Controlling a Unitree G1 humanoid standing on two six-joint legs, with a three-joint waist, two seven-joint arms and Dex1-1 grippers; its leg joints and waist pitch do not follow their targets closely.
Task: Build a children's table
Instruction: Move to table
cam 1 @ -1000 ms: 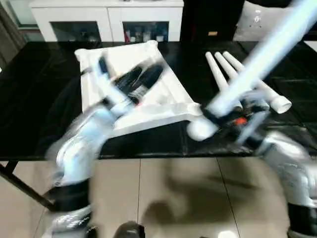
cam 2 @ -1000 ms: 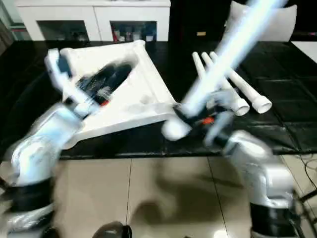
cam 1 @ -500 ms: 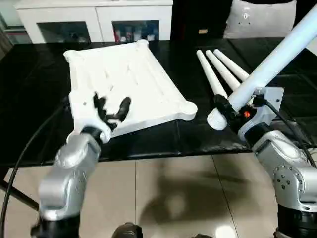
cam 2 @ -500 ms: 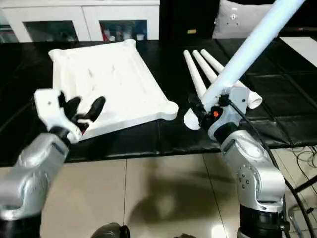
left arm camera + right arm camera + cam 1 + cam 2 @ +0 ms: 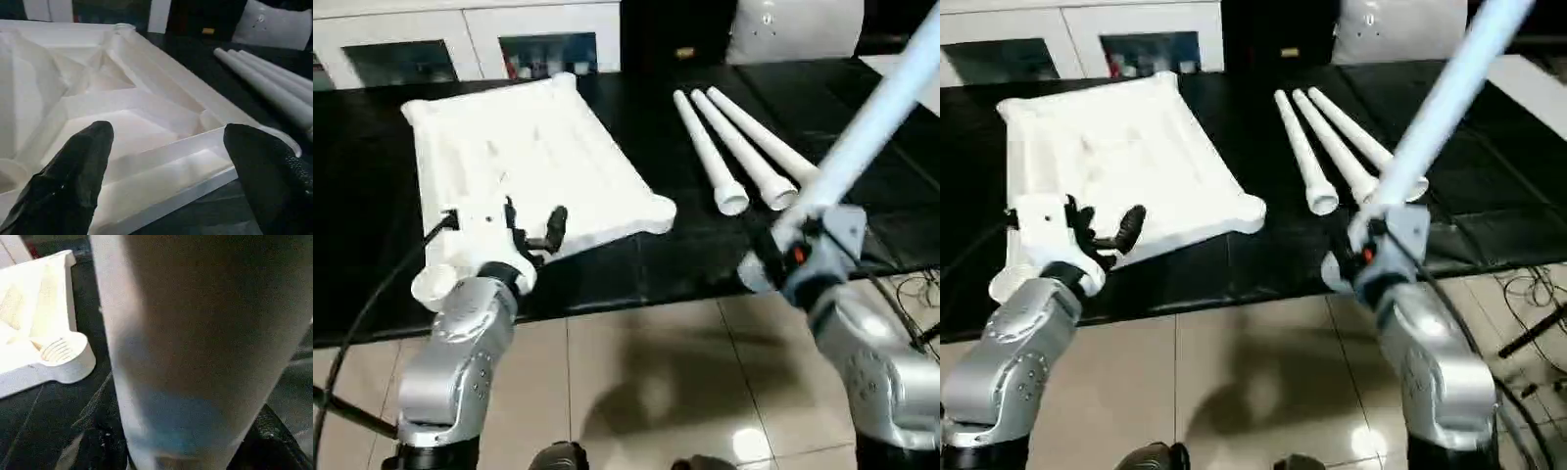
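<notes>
The children's table top (image 5: 524, 157) lies upside down on the black table, its ribbed underside (image 5: 122, 98) facing up. My left gripper (image 5: 533, 227) hovers open over the top's near edge, fingers (image 5: 68, 181) spread wide with nothing gripped. Three white legs (image 5: 720, 162) lie side by side to the right of the top. My right gripper (image 5: 783, 259) is shut on a fourth leg (image 5: 876, 113) near its thick end. That leg slants up to the far right, over the table. One corner socket (image 5: 58, 352) shows beside the held leg (image 5: 195, 342).
A white cabinet (image 5: 470, 44) and a grey pillow (image 5: 793, 24) stand behind the black table (image 5: 362, 225). Tiled floor (image 5: 646, 382) lies below the table's front edge. Cables (image 5: 911, 289) trail at the right.
My left arm has come down over the table top's near edge. My right gripper has carried the leg right and lower, away from the top's near right corner. The camera shifted too.
</notes>
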